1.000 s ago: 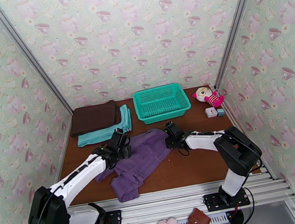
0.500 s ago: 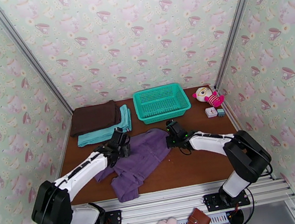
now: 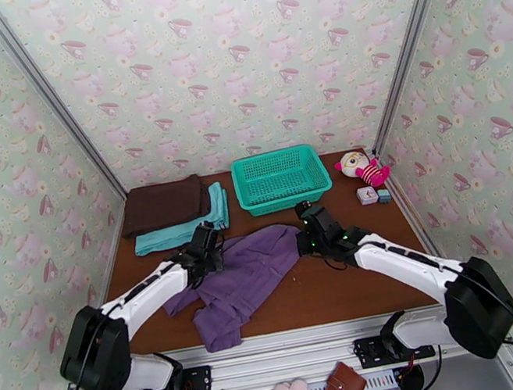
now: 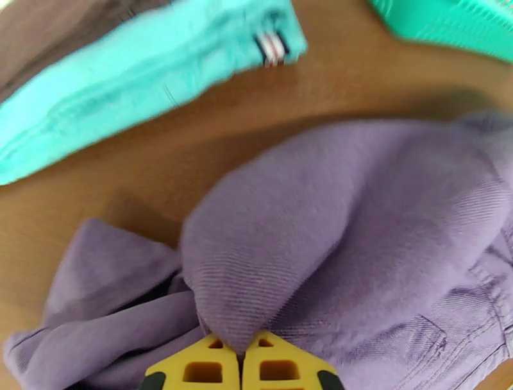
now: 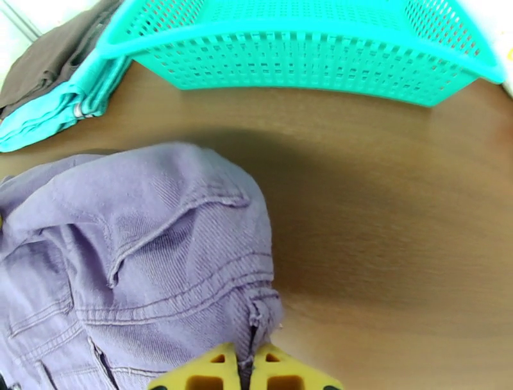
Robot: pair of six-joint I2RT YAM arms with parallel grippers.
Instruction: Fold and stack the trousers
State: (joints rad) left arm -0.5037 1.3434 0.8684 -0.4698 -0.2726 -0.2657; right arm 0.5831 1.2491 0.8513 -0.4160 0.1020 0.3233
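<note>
The purple trousers (image 3: 243, 273) lie crumpled on the brown table (image 3: 336, 289) at the centre of the top view. They are just below the teal mesh basket (image 3: 281, 179) and to the lower right of the folded teal garment (image 3: 179, 229). The left gripper (image 4: 242, 359) has its yellow fingers closed together, pinching a raised fold of the trousers. The right gripper (image 5: 245, 365) likewise pinches the right-hand edge of the fabric.
</note>
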